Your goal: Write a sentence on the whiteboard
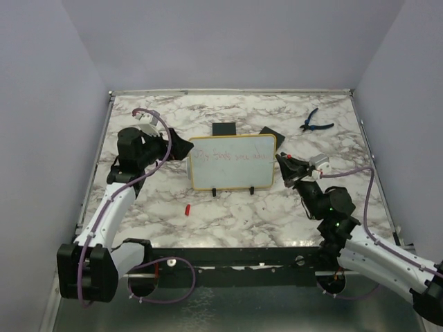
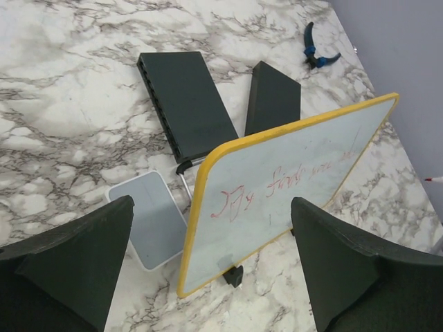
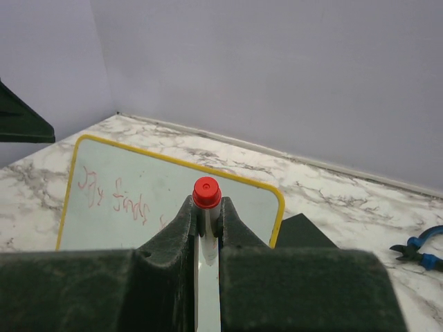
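The whiteboard stands upright on two black feet mid-table, its frame yellow. Across its face runs the sentence, a faint red scribble, also readable in the left wrist view and partly in the right wrist view. My left gripper is open at the board's left end; its wide-apart fingers frame the whiteboard without touching it. My right gripper sits by the board's right edge, shut on a white marker whose red end points away from the whiteboard.
Two black squares lie behind the board, and a small grey-white box lies flat behind its left end. Blue pliers rest at the back right. A small red cap lies in front of the board.
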You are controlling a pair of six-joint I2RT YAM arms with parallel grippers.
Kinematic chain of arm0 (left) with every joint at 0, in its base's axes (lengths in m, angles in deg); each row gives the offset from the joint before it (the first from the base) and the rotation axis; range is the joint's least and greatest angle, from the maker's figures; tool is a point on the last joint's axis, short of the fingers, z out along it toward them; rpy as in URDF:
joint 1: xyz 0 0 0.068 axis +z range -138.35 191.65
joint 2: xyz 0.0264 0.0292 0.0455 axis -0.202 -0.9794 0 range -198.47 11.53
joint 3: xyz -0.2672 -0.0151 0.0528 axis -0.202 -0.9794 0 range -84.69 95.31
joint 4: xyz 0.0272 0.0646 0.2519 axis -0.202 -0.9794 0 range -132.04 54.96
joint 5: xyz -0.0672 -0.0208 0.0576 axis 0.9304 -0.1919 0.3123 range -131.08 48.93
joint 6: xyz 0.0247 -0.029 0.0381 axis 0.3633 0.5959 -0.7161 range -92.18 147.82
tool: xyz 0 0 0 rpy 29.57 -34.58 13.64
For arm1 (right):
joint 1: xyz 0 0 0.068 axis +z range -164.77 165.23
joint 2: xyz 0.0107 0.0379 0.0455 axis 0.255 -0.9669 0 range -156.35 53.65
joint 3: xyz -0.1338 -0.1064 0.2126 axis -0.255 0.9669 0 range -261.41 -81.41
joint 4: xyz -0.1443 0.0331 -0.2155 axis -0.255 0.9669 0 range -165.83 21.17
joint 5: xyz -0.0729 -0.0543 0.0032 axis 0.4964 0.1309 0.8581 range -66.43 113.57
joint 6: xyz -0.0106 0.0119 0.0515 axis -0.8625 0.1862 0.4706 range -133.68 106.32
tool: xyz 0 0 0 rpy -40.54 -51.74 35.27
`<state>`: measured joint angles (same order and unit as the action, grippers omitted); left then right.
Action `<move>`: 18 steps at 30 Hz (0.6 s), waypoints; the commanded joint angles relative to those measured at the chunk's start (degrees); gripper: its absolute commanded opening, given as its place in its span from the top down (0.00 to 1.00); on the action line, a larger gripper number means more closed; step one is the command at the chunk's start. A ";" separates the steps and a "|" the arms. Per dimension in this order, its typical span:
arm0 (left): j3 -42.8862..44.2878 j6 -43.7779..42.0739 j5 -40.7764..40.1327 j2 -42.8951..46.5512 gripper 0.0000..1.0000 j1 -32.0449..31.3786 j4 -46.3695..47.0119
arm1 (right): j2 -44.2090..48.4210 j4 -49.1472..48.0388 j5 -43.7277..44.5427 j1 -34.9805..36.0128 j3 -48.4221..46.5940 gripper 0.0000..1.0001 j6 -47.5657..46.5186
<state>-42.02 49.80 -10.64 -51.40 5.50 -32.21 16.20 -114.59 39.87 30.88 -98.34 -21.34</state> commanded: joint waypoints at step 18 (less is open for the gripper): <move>4.12 7.99 -24.94 20.49 0.14 -2.72 -48.69 | 13.74 15.54 12.44 -0.30 -4.70 0.99 -0.30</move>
<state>-37.30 53.03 -29.15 -33.00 4.43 -65.25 27.24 -99.94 48.87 30.88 -103.54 -20.89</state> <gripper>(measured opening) 0.883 0.082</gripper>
